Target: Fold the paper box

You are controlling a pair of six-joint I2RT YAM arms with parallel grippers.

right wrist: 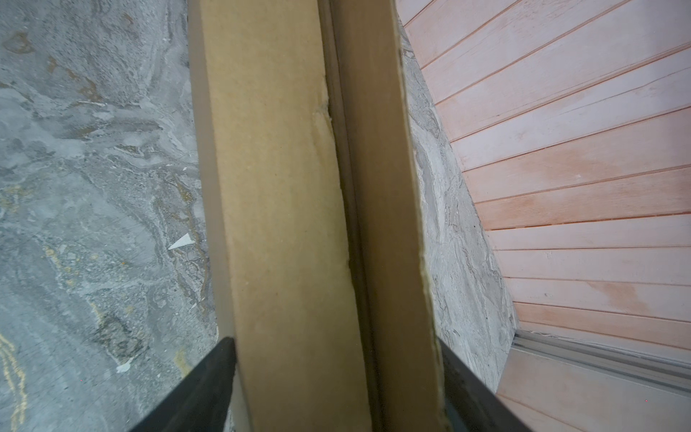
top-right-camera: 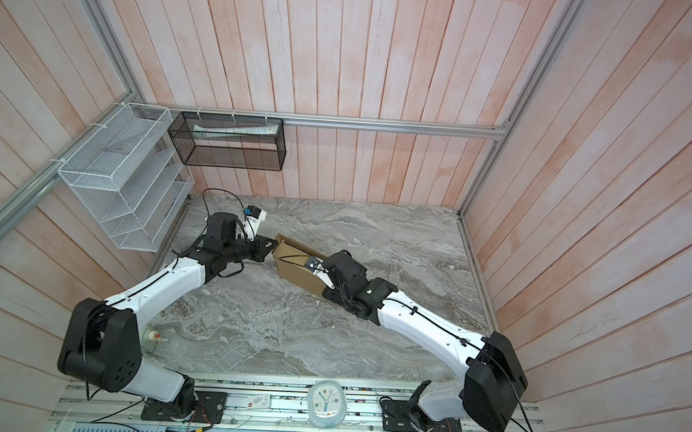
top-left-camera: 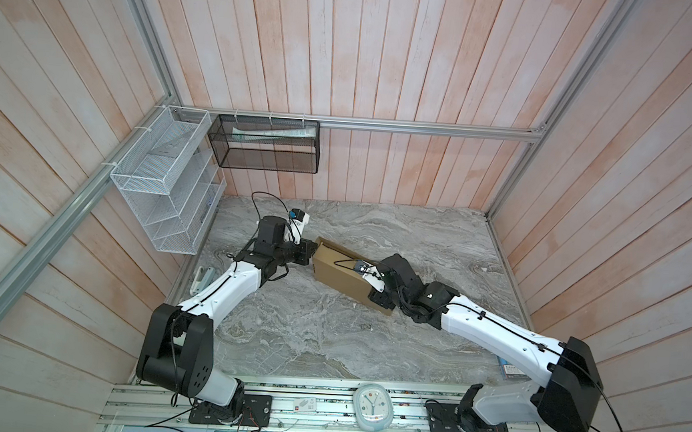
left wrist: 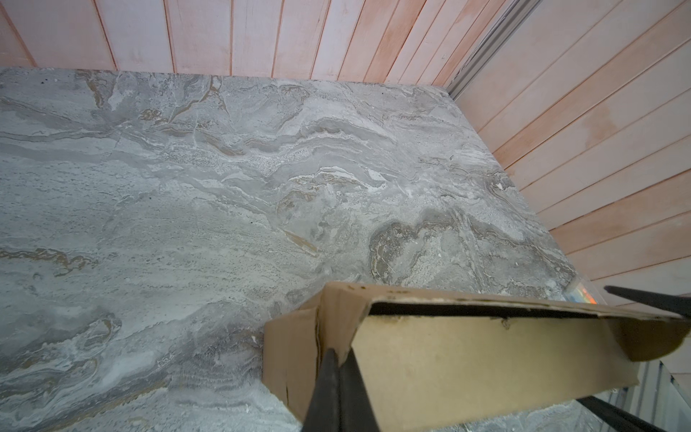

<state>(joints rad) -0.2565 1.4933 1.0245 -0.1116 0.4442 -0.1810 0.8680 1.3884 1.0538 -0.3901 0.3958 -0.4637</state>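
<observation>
Cardboard, plain brown, is already shaped into a long shallow box: the paper box (top-left-camera: 342, 272) lies slantwise on the table (top-left-camera: 326, 349), near its middle, between the two arms. We judge the folding mostly done, since walls stand and a pale lid panel (left wrist: 486, 359) covers the top. What seems left is the closing: a dark gap (left wrist: 486, 311) runs along one long edge, and a rounded flap (left wrist: 658, 338) sticks out at one end. Our left tool (left wrist: 339, 361) is closed tight at the box's corner; whether a cardboard edge sits between its fingers (left wrist: 325, 389) we cannot tell. Our right tool (right wrist: 336, 342) stands wide, one finger against each long side at the other end; whether it presses yet we cannot tell. A white wire rack (top-left-camera: 163, 179), a black mesh basket (top-left-camera: 266, 142) and a clock (top-left-camera: 372, 406) are well apart from the box, and we see nothing blocking either arm.
</observation>
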